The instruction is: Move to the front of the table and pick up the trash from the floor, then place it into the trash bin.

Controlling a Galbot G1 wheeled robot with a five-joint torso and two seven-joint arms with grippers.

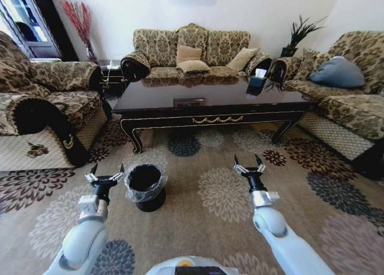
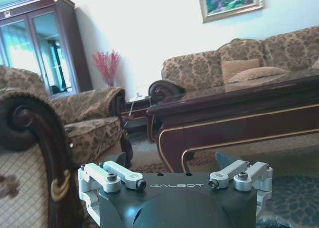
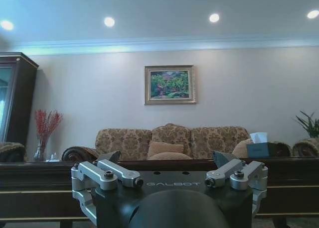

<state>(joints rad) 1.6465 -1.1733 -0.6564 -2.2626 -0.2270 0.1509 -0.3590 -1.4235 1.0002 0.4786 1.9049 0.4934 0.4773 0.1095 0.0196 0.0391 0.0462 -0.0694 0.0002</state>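
Both arms reach forward low over the patterned carpet (image 1: pixel 228 194), nearest of all in the head view: the left gripper (image 1: pixel 105 178) sits at near left with its fingers spread wide and nothing between them, and the right gripper (image 1: pixel 249 166) sits at near right, likewise spread wide and empty. Just right of the left gripper stands the trash bin (image 1: pixel 146 187), a small round black tub with a crinkled clear bag folded over its rim; what lies inside it cannot be told from here. Farther off, across the middle of the room, the table (image 1: pixel 210 110) runs left to right with its gold-trimmed front rail facing the robot, so by my reading the drive to the front of the table is about done. As for the trash, no paper, bottle, can or scrap can be made out on the stretch of carpet between the grippers and the table, nor under the table's front edge as the left wrist view shows it (image 2: pixel 239 123). Either the pieces lie hidden or the pick-up is already finished; the pictures do not settle which. With both grippers empty, nothing is being carried toward the bin at this moment.
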